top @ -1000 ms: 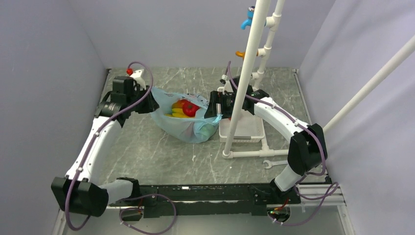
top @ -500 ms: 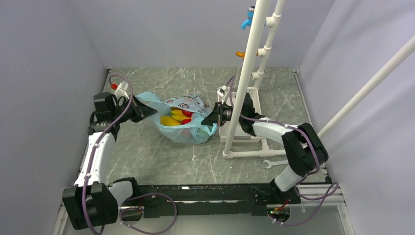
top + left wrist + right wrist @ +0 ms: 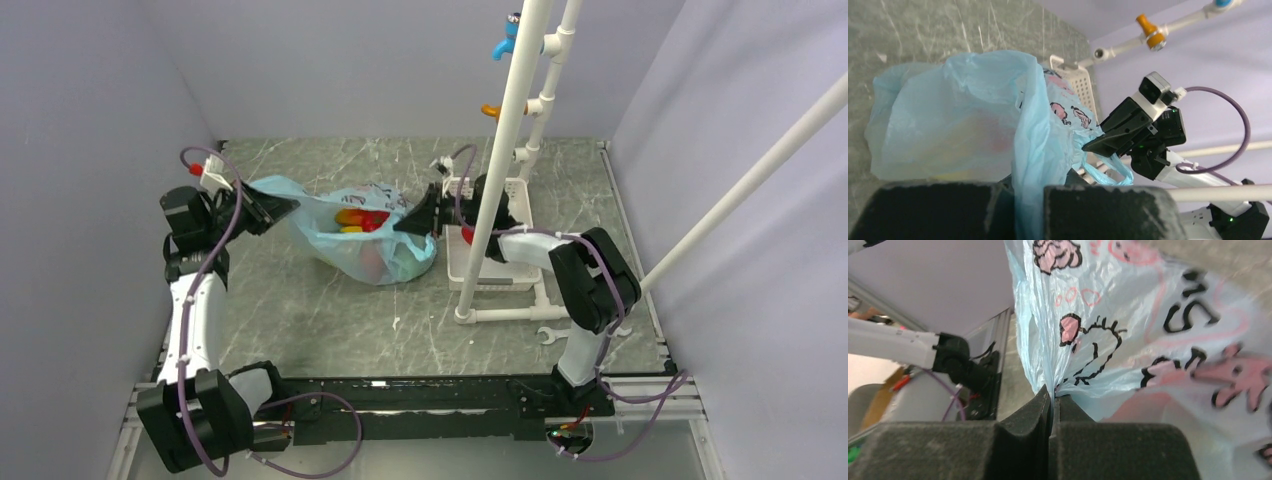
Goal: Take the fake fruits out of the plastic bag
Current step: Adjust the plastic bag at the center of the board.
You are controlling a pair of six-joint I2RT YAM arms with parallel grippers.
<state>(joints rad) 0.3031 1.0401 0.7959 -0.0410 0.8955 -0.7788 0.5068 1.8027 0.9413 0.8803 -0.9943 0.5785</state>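
Marbled table (image 3: 300,320), plastic bag (image 3: 345,250), basket (image 3: 515,268), wrench (image 3: 552,335)

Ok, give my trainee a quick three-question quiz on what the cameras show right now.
1. True or false: the left gripper and the right gripper are each shut on the plastic bag.
2. The fake fruits are: A inside the bag; B on the bare table; C in the right gripper.
3. Fill in: the white basket stands on the bag's ___ side.
Key: 1 true; 2 A; 3 right.
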